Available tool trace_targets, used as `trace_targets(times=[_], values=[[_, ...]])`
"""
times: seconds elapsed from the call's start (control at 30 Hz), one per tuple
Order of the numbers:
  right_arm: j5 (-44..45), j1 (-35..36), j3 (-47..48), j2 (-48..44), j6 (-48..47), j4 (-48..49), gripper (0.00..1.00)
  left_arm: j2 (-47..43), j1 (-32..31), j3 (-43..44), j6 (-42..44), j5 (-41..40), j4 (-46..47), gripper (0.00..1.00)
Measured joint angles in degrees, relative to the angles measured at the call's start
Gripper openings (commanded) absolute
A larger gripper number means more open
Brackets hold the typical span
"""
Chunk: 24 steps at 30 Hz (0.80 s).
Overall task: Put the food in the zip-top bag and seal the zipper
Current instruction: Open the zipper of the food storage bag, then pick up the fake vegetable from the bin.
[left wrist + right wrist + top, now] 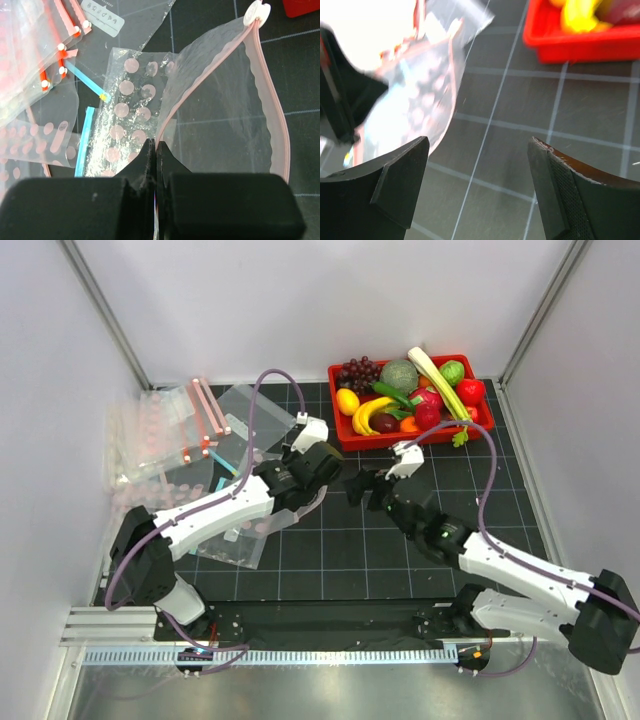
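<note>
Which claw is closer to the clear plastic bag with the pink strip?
Left. The left gripper is shut on the pink mouth edge of the clear zip-top bag; the right gripper hangs open to its right, not touching.

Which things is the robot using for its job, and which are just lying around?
For the job: zip-top bag, held by the left gripper; its zipper; celery, lemon, red apple.
Just lying about: banana, purple grapes, red tray, pile of spare bags.
</note>
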Motion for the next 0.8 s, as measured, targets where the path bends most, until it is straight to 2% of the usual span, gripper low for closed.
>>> trace_targets(times=[0.13,0.23,0.37,0.53,0.57,0.8], values=[[2.75,-4.33,0.61,-1.97,-0.50,-0.68,0.79,-0.11,0.00,-0.50,0.00,-0.07,0.37,0.00],[1.68,-14.43,4.55,1.22,1.49,-4.55,0.77,-0.79,0.00,-1.07,0.07,-0.02,0.57,0.00],[1.14,-26.18,12.83,9.84,2.62,-7.43,0.75,-1.84,0.00,-1.31,0.11,0.13,0.68,0.00],[2.49,-30.80,24.72,23.50,0.63,-9.49,0.70,-2.91,0.00,-1.36,0.11,0.79,0.92,0.00],[2.27,-31.54,26.45,25.97,-0.20,-9.49,0.66,-3.26,0.00,-1.46,0.09,1.11,0.98,0.00],[1.88,-35.85,35.45,36.54,-9.18,-11.26,0.69,-5.05,0.00,-1.86,0.02,3.58,1.11,0.00]])
